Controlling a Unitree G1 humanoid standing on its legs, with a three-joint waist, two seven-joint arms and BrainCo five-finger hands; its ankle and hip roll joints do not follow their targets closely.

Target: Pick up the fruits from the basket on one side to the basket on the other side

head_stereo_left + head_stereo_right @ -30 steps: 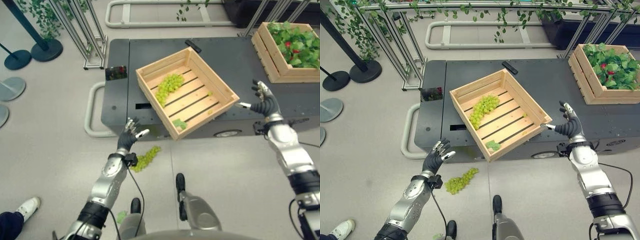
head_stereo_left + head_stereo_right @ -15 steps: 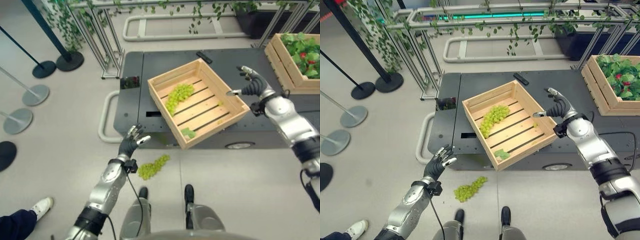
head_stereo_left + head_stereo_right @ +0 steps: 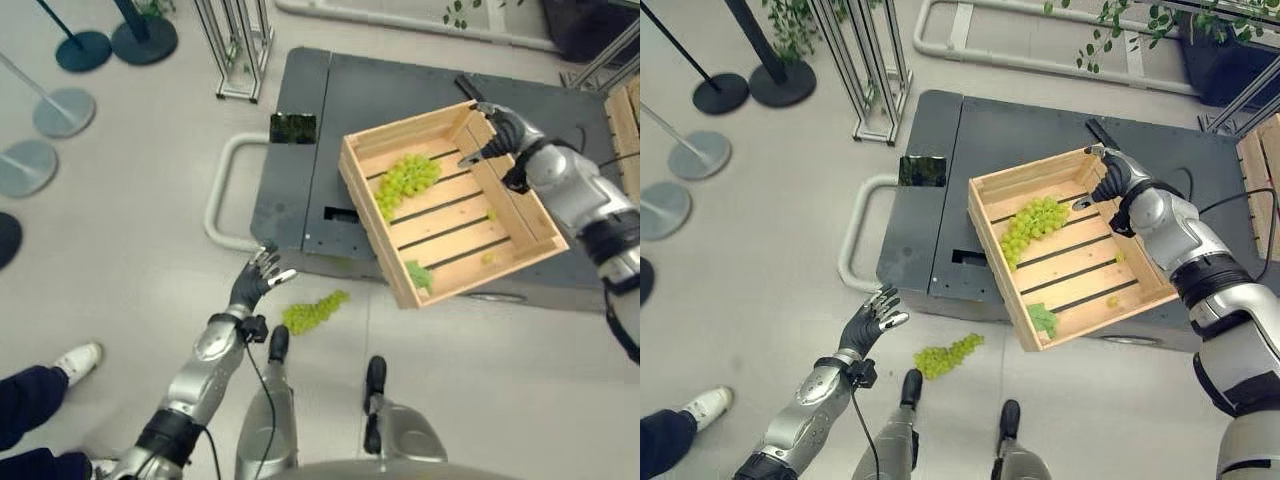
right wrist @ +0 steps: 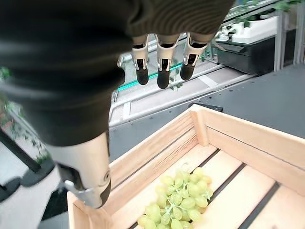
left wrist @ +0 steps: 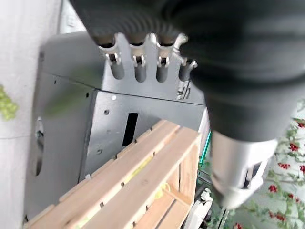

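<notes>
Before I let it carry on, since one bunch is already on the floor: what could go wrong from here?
The wooden crate sits skewed with its near corner past the grey platform edge; a push from the right hand above its far corner could tip it. The green grapes inside would probably spill. The grape bunch on the floor lies near the open left hand and could get stepped on.
</notes>
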